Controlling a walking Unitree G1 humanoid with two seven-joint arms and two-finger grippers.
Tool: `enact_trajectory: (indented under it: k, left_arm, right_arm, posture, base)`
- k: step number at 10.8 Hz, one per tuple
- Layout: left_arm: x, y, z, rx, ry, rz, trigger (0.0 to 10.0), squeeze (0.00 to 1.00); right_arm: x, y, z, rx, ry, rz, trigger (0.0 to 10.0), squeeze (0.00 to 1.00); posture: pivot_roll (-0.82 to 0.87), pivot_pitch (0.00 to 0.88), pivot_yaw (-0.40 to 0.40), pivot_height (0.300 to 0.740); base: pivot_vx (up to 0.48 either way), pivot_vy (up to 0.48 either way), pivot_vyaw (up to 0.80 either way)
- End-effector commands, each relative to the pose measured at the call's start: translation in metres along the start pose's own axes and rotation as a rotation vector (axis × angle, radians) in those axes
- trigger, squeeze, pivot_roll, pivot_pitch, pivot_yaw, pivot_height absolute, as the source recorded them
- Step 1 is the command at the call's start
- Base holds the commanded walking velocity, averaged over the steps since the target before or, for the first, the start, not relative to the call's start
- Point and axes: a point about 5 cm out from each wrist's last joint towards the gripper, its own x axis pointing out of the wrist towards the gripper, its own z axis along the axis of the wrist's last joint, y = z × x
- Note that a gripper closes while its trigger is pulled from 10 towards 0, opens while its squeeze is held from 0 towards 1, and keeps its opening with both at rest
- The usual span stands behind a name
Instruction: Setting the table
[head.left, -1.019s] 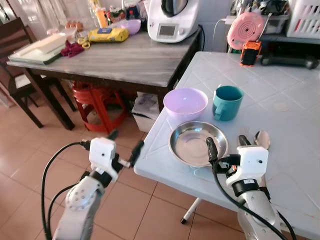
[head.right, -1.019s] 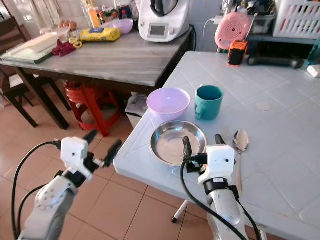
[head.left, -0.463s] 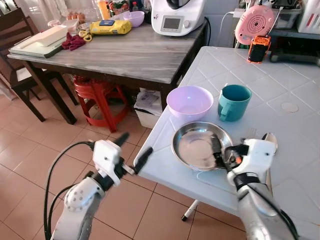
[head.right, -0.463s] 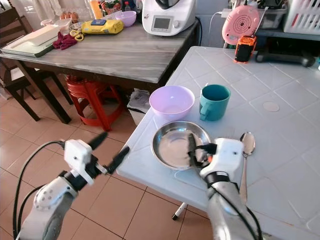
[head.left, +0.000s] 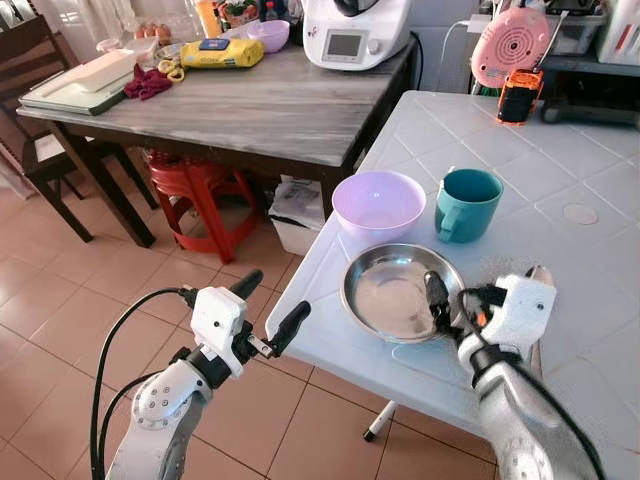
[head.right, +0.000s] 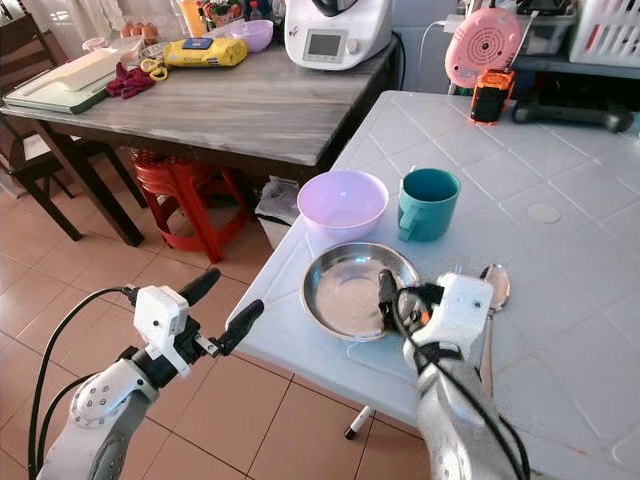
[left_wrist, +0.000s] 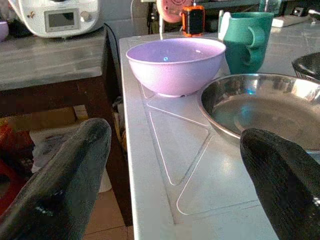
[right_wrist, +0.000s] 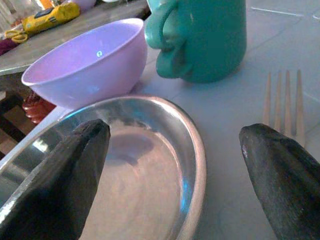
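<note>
A: Where is my right gripper (head.right: 420, 296) sitting?

B: It is hovering low over the white table (head.left: 590, 200), at the right edge of the steel plate (head.left: 398, 290). Its fingers are standing wide apart: one over the plate's rim, the other on the fork side.

A: Fork position?

B: The fork (right_wrist: 283, 100) is lying flat on the table just right of the plate, tines pointing away from me. A spoon (head.right: 495, 285) is lying just beyond it, partly hidden by my wrist.

A: And the left gripper (head.left: 268, 306)?

B: It is hanging off the table's near-left corner, over the tiled floor (head.left: 60, 300). Fingers are spread apart, holding nothing.

A: Other table items?

B: The purple bowl (head.left: 378, 205) is sitting behind the plate, with the teal mug (head.left: 466, 204) just beside it on the right. I am recording a wooden table (head.left: 230, 105) further left, carrying a white kitchen machine (head.left: 355, 30).
</note>
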Motion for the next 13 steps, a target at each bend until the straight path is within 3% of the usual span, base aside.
enact_trajectory:
  k: [1,3,4,7,10,13]
  left_arm:
    - [-0.001,0.001,0.002,0.024,0.003,-0.007,10.0,0.00]
    - [-0.001,-0.001,0.002,-0.005,-0.012,-0.020,10.0,0.00]
    - [-0.004,-0.002,0.001,-0.011,0.001,-0.077,10.0,0.00]
    - [-0.015,0.007,-0.001,0.024,0.031,-0.147,10.0,0.00]
    - [-0.016,0.010,-0.002,0.047,0.050,-0.187,10.0,0.00]
    - [-0.016,0.011,-0.005,0.057,0.057,-0.224,10.0,0.00]
  right_arm:
    - [0.002,0.005,-0.001,0.015,0.018,0.019,10.0,0.00]
    - [0.008,0.009,-0.003,0.021,0.060,0.030,10.0,0.00]
    - [0.010,0.012,-0.007,0.033,0.093,0.039,10.0,0.00]
    - [0.013,0.013,-0.009,0.031,0.126,0.046,10.0,0.00]
    - [0.012,0.015,-0.005,0.032,0.130,0.052,10.0,0.00]
    - [0.010,0.015,-0.015,0.007,0.221,0.042,10.0,0.00]
  posture:
    - [-0.12,0.069,0.127,0.740]
    - [-0.11,0.069,0.119,0.740]
    - [-0.11,0.069,0.113,0.740]
    - [-0.11,0.073,0.105,0.740]
    - [-0.11,0.076,0.106,0.740]
    - [-0.11,0.075,0.108,0.740]
  base:
    - [0.000,0.000,0.00]
    - [0.000,0.000,0.00]
    - [0.000,0.000,0.00]
    - [0.000,0.000,0.00]
    - [0.000,0.000,0.00]
    - [0.000,0.000,0.00]
